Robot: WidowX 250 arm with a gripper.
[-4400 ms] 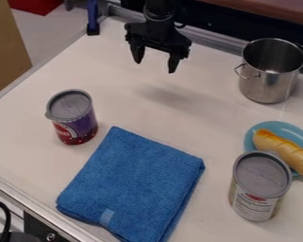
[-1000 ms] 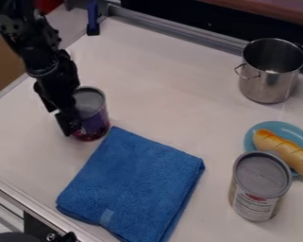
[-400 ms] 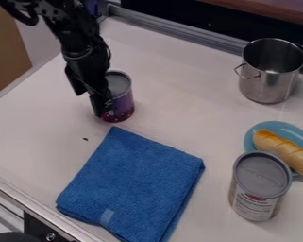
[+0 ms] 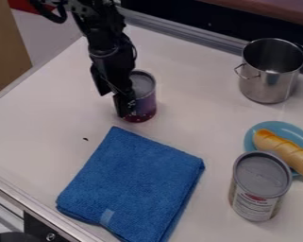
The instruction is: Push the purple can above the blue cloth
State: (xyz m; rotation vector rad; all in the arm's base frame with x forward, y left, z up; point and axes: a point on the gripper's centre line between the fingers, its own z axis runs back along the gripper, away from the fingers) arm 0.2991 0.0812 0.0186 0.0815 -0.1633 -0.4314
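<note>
A black robot gripper stands at the left side of a purple can on a white desk. Its fingers are spread apart with nothing clasped between them; the can appears to rest against the outside of the nearer one. The can is upright, just past the upper left corner of a folded blue cloth, not touching it.

Since the earlier frames, the can has slid from left of the cloth, first up and then rightward, with the gripper alongside. The cloth has not shifted. The push therefore looks nearly done: the can already sits above the cloth's left part, and perhaps a little more rightward pushing would centre it. Steady, low contact seems wise, since pressing high might tip the can.
</note>
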